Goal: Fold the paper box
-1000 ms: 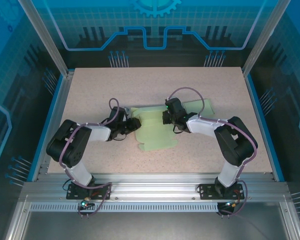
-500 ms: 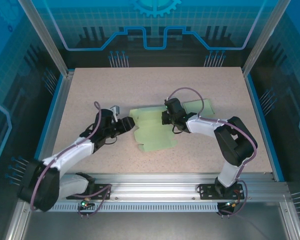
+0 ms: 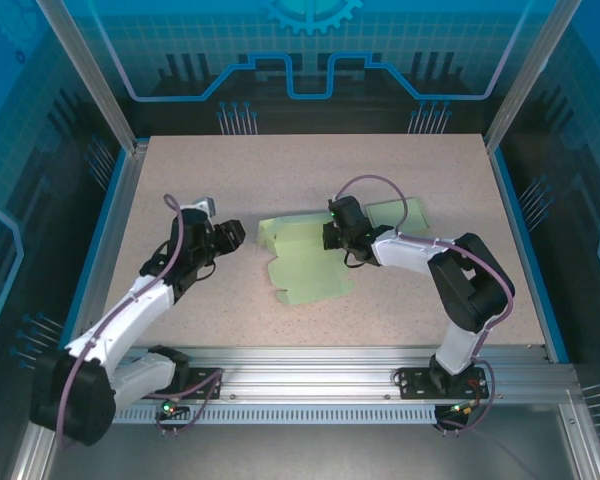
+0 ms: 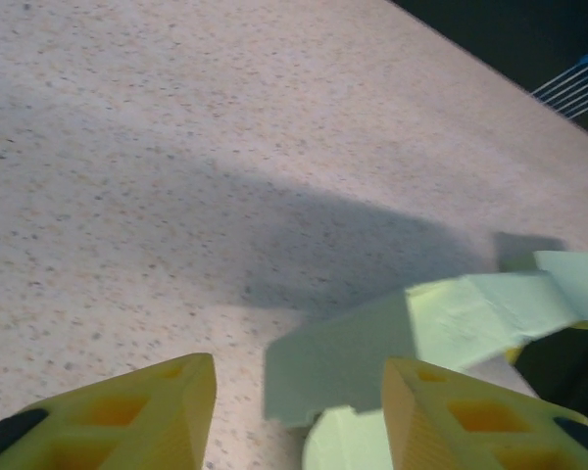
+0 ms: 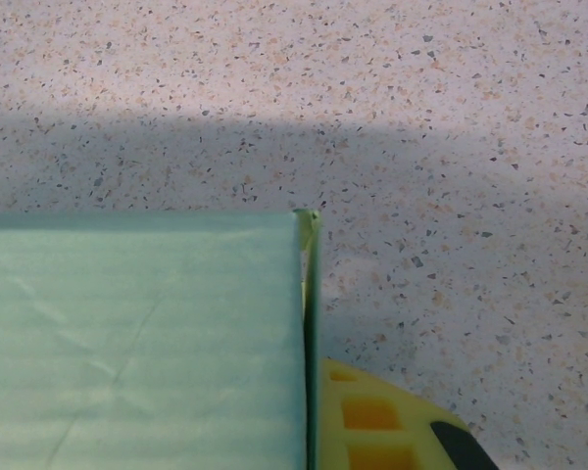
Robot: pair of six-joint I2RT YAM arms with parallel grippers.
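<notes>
The paper box (image 3: 310,258) is a pale green flat cut-out lying mid-table, with one panel (image 3: 395,212) reaching out behind my right arm. My left gripper (image 3: 228,234) hovers just left of the box's left flap (image 4: 372,338). Its yellow fingers (image 4: 142,416) stand apart with nothing between them. My right gripper (image 3: 330,236) sits on the box's upper middle, shut on a raised fold of the paper (image 5: 310,323). One yellow finger (image 5: 382,421) shows beside that fold, and the green sheet (image 5: 137,343) hides the other.
The speckled table (image 3: 310,170) is bordered by blue rails at left (image 3: 105,225) and right (image 3: 525,235). An aluminium frame (image 3: 310,365) runs along the near edge, and bare tabletop lies behind and on both sides of the box.
My left arm has swung back to the left, away from the box's left edge, and its fingers no longer touch the paper. The right gripper has stayed put on the fold.
</notes>
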